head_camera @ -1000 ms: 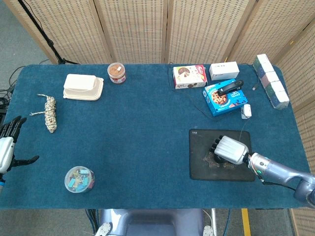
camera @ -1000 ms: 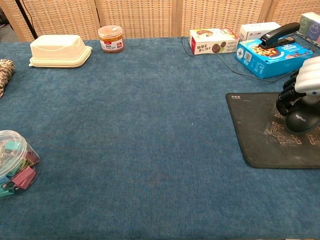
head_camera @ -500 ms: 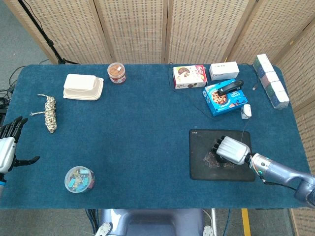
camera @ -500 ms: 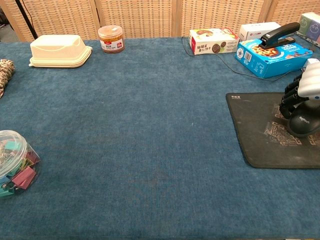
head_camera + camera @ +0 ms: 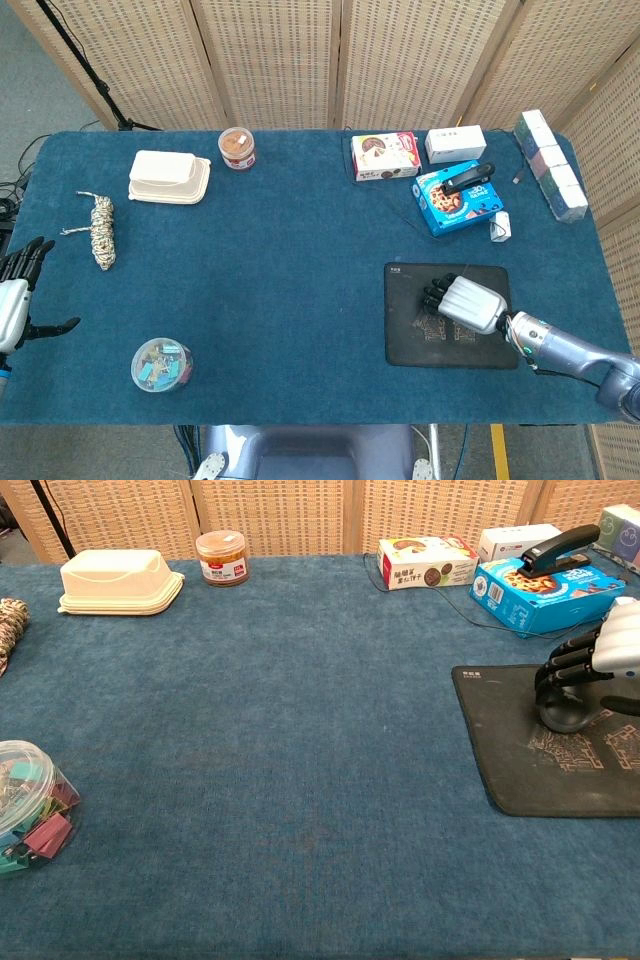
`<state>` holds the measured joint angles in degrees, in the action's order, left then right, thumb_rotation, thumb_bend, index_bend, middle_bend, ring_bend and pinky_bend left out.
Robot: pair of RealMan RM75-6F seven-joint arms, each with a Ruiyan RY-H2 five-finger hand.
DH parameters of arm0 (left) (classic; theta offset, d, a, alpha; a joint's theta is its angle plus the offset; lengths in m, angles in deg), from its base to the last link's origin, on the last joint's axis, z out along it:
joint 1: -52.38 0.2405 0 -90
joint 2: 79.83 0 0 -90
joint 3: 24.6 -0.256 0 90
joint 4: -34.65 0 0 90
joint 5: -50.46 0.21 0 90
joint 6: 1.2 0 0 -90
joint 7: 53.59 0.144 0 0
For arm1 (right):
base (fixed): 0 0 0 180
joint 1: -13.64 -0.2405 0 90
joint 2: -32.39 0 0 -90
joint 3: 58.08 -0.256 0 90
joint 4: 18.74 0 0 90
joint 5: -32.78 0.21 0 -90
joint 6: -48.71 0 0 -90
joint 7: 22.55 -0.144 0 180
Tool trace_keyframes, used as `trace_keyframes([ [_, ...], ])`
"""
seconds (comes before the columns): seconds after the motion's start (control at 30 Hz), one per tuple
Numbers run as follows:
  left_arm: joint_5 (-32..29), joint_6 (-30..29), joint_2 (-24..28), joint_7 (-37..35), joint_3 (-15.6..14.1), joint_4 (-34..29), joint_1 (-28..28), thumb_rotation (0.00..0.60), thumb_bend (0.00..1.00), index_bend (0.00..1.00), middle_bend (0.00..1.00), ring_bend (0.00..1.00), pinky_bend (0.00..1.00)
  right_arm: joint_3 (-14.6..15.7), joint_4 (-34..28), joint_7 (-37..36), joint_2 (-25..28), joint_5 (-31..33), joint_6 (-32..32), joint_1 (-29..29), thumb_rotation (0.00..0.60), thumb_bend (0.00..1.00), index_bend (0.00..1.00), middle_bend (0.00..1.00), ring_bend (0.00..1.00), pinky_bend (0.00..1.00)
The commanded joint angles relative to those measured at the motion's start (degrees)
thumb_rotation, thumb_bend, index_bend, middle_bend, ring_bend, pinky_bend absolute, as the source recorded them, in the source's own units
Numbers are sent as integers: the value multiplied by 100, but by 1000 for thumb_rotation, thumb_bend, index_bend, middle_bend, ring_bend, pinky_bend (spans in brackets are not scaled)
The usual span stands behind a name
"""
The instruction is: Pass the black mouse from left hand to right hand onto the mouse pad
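The black mouse (image 5: 563, 713) lies on the black mouse pad (image 5: 510, 750), right of the table's middle. My right hand (image 5: 590, 660) hovers just over it, fingers half open and curved down at it, thumb off to the side, not wrapped round it. From the head view the right hand (image 5: 465, 303) covers most of the mouse over the mouse pad (image 5: 405, 340). My left hand (image 5: 15, 300) stays at the table's left edge, fingers apart and holding nothing.
A blue box (image 5: 545, 592) with a black stapler (image 5: 558, 548) on it stands behind the pad, with a cable beside it. Further off are a biscuit box (image 5: 384, 156), a white box (image 5: 455, 143), a brown jar (image 5: 237, 148), a cream container (image 5: 168, 177), a rope bundle (image 5: 101, 231) and a tub of clips (image 5: 160, 365).
The right hand's fingers have partly uncurled from around the mouse but still curve down at it. The mouse sits a little further left on the pad. The left hand has stayed put.
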<state>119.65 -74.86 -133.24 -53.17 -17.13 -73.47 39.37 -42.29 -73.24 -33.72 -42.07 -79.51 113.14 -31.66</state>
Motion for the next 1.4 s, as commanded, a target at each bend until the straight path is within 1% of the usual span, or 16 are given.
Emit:
trace_keyframes([
  [0.03,8,-3,8,-16,0,1,6,600,38,0,0,0,0,0,-30,82,22,-9,4,3,600,667,191,172,191,400],
  [0.27,26,-5,47,-108,7,6,25,600,38,0,0,0,0,31,-302,297,240,-24,67,52,600,666,179,157,190,400],
  [0.4,92,11,78,-167,-16,-1,37,600,38,0,0,0,0,14,-588,441,460,14,159,115,600,666,181,154,190,400],
  [0.5,171,-21,114,-257,-33,1,72,600,38,0,0,0,0,-65,-890,612,752,84,439,243,600,659,179,151,190,400],
  [0.57,215,-41,132,-305,-44,5,93,600,37,0,0,0,0,-124,-1063,673,899,156,583,330,600,632,174,146,188,395],
  [0.67,292,-96,145,-347,-69,8,134,600,37,0,0,0,0,-247,-1312,744,1107,361,785,515,600,522,153,117,165,346],
  [0.77,367,-157,141,-328,-109,0,180,600,38,0,0,0,0,-389,-1510,882,1232,637,915,729,600,321,88,51,89,220],
  [0.83,445,-198,136,-308,-156,-7,218,600,38,0,0,0,0,-495,-1726,974,1306,931,944,925,600,205,39,13,33,136],
  [0.93,548,-268,140,-306,-219,-24,282,600,38,0,0,0,0,-613,-2128,1004,1409,1394,895,1185,600,83,1,0,0,38],
  [1.0,610,-320,149,-324,-251,-38,327,600,38,0,0,0,0,-688,-2389,977,1458,1643,916,1343,600,36,0,0,0,8],
  [1.07,680,-387,158,-364,-281,-51,378,600,38,0,0,0,0,-746,-2627,900,1484,1859,995,1528,600,6,0,0,0,0],
  [1.27,875,-550,149,-554,-428,-39,568,600,38,0,0,0,0,-842,-3312,457,1475,2385,1439,2177,600,0,0,0,0,0],
  [1.4,1001,-626,116,-707,-549,65,701,600,38,0,0,0,0,-838,-3615,245,1457,2462,1795,2590,600,0,0,0,0,0],
])
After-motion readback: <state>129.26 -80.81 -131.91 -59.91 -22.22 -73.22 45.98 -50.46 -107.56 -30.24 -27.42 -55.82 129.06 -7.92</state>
